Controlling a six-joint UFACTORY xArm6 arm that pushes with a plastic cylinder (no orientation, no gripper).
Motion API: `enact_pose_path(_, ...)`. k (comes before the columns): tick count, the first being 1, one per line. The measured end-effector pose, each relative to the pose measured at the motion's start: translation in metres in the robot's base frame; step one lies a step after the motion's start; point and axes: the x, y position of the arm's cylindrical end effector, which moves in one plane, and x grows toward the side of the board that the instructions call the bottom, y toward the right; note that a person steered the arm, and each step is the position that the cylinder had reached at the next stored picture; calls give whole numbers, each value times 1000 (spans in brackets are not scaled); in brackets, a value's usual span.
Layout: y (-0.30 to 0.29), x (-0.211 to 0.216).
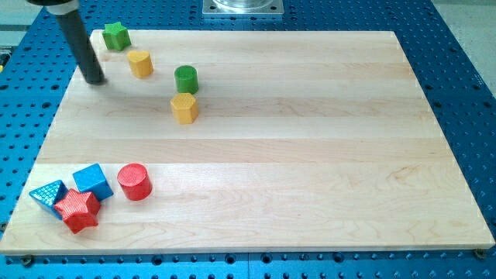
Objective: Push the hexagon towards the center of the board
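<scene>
Camera view: my tip (pixel 94 80) sits on the bench (pixel 310 155), just left of the small yellow block (pixel 140 63), well left of the yellow hexagon (pixel 184 108). No gripper here, so can't tell any state.

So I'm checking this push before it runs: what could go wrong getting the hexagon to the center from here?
1. Two yellow blocks are alike in color: one near my tip, one farther right. I could push the wrong one; the hexagon is the one farther right.
2. The green cylinder sits close above the right yellow block and may get dragged along.
3. The green star is close to my tip and could get knocked.
</scene>
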Motion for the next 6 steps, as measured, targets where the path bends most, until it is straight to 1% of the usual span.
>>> enact_pose_path(1,42,-11)
enact_pose_path(2,70,-36)
enact_pose_path(3,53,-34)
enact_pose_path(4,36,14)
enact_pose_path(5,47,52)
enact_pose_path(6,68,75)
